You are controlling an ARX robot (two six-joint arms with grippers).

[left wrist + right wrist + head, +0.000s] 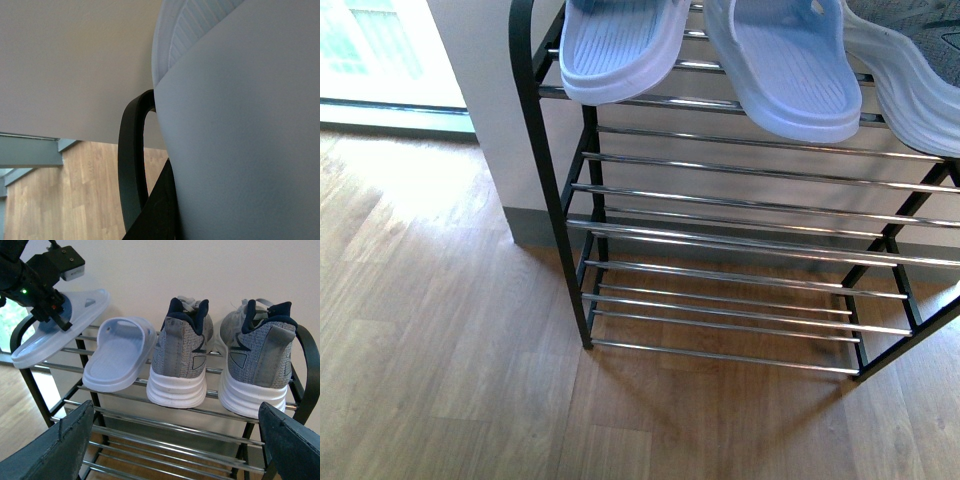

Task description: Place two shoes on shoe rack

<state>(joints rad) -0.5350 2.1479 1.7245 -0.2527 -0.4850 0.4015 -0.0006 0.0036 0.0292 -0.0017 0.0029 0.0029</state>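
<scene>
The left arm was seen raised at the rack's end, its left gripper point(50, 310) clamped on a tilted pale blue slide point(60, 330) over the shoe rack point(165, 405). The right gripper point(170, 450) was held back, fingers spread wide, nothing between them. The second slide point(120, 357) and both grey sneakers point(182, 360) rested on the top shelf. The left wrist view was mostly blocked by the slide.

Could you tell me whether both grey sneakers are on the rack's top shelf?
Yes, both grey sneakers stand side by side, heels outward, on the rack's top bars.
</scene>
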